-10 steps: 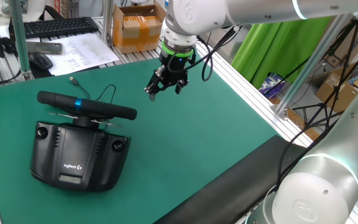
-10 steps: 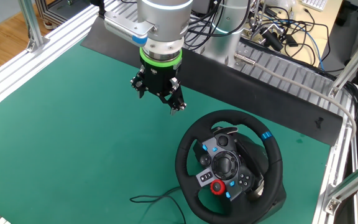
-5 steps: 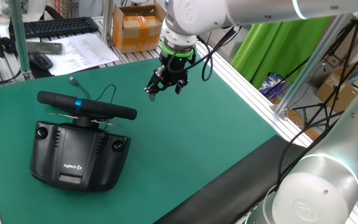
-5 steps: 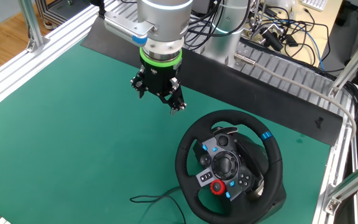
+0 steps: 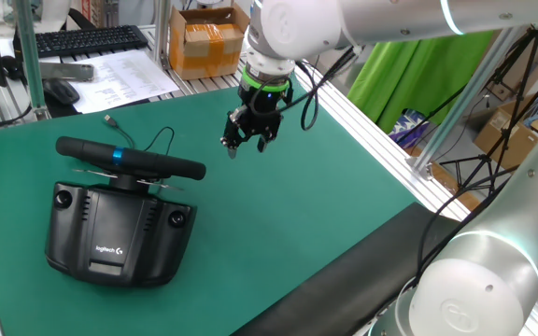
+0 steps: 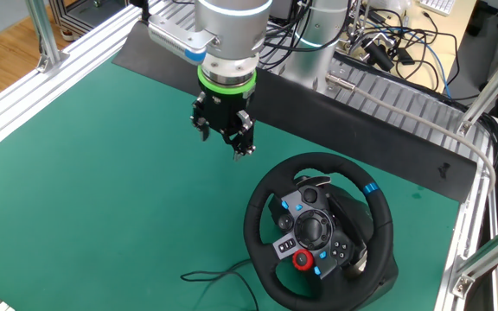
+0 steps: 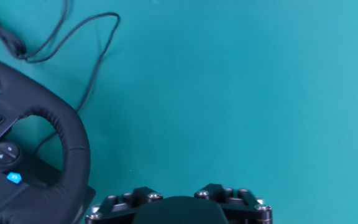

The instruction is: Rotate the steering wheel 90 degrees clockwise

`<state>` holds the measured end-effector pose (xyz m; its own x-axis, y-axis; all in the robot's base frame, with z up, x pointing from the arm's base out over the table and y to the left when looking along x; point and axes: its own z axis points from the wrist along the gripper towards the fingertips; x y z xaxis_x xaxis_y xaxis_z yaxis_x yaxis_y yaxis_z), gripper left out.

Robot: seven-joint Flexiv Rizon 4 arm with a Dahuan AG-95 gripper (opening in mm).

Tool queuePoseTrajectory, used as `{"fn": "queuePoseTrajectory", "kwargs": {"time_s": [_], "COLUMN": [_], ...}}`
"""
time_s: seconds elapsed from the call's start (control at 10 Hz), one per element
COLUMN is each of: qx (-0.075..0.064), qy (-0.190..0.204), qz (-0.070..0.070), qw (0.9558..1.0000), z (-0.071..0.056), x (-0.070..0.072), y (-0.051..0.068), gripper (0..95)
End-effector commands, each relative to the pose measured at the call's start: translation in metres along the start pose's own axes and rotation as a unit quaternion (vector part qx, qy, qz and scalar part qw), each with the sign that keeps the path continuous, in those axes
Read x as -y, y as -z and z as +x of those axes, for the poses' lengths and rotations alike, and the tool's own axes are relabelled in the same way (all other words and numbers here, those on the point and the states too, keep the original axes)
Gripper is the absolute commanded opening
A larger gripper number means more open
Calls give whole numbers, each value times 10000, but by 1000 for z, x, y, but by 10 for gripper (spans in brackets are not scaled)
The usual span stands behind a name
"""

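The black two-finger gripper (image 6: 224,131) hangs above the green mat (image 6: 102,190), empty, jaw opening indeterminate, apart from the black padded steering wheel (image 6: 319,231) on its base, which lies below and to one side.

The arm (image 5: 362,19) is made of thick, glossy white-grey rounded casings, with a big domed joint (image 5: 474,285) filling the lower right of one fixed view. A thin pale blue ring light glows on the link at the upper edge of that frame. Where the wrist narrows, a bright green band (image 6: 226,82) circles it above a black collar. Below hangs the gripper (image 6: 228,136), a compact black block with small silvery fittings and light tips on the fingers. Black cables (image 5: 311,89) loop loosely beside the wrist. In the hand view, the gripper body (image 7: 179,206) along the bottom edge shows dark metal with round silver screw heads.
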<state>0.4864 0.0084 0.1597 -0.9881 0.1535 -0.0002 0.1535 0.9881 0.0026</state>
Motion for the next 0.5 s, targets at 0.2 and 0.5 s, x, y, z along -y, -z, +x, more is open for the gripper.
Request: {"fn": "queuePoseTrajectory", "kwargs": {"time_s": [0.2,0.5], "qx": [26,-51], "qy": [-1975,-2442], "qz": [24,-110], "qw": [9803,9696], "z": [11,11], "x": [-5,-5], "y": [-7,-7], "gripper": [0,0]}}
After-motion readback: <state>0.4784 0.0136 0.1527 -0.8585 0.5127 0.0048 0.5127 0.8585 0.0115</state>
